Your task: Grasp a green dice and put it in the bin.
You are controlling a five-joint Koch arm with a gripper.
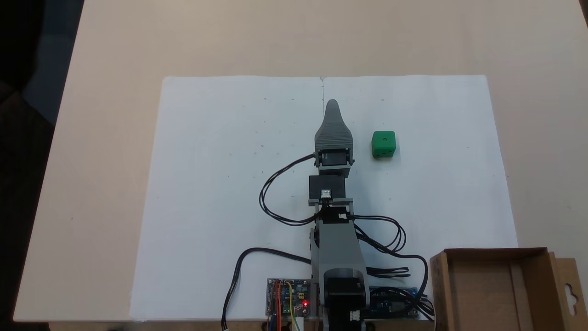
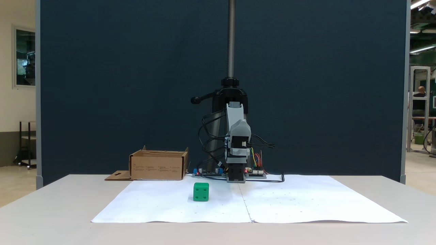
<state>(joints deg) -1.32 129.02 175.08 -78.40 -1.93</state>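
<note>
The green dice sits alone on the white paper, to the right of my gripper in a fixed view and a short way off it. In the other fixed view the dice lies left of the arm and nearer the camera, with my gripper raised behind it. From above just one grey jaw shows, the other hidden beneath it, so open or shut cannot be judged. The brown cardboard bin stands beside the arm's base with its keyhole flap folded out; the bin holds nothing that I can see.
A large white paper sheet covers the beige table. Circuit boards and looping black cables sit around the arm's base. A tripod pole rises behind the arm before a dark blue partition.
</note>
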